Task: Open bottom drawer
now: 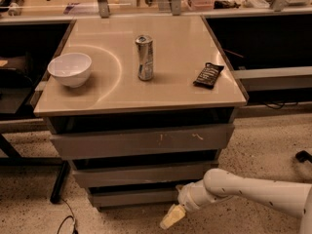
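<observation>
A beige tabletop carries a white bowl near its left edge, an upright silver can about the middle, and a dark snack packet lying flat near the right edge; the print on the can and packet is too blurred to read. Below the front edge sit three grey drawer fronts. The bottom drawer is the slimmest and lowest, set just above the speckled floor. Its right end is hidden behind the white arm, which enters from the lower right and is cut off by the frame. The gripper hangs low below the front edge, right of centre, just under the bottom drawer's right end. It shows only as one pale wedge, though it is spread wide open; I cannot tell whether it touches the drawer. Shadow hides the gaps between the drawers. A dark cable is cut off at the lower left.
</observation>
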You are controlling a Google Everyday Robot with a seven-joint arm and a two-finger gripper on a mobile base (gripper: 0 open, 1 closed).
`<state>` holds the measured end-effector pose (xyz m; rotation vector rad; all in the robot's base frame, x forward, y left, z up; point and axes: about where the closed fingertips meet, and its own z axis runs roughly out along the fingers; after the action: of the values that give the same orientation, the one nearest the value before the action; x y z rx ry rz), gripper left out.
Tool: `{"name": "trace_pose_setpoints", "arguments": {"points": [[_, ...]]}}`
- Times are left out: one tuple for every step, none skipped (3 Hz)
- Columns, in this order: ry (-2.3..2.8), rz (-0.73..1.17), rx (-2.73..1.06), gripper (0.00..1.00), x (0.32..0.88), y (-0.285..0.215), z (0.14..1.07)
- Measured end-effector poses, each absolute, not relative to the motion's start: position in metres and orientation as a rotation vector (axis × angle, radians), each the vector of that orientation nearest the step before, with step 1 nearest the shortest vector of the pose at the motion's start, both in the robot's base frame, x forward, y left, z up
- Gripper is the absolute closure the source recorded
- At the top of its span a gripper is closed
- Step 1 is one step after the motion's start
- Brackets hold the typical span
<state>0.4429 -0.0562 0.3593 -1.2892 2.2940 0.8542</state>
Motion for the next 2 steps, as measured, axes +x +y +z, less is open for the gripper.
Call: {"name": "trace_pose_setpoints", "arguments": {"points": [[2.301, 0.879, -1.275, 0.0, 0.446, -0.057, 0.342], [2.292, 0.874, -1.242, 0.0, 0.46, -0.065, 0.312]]}}
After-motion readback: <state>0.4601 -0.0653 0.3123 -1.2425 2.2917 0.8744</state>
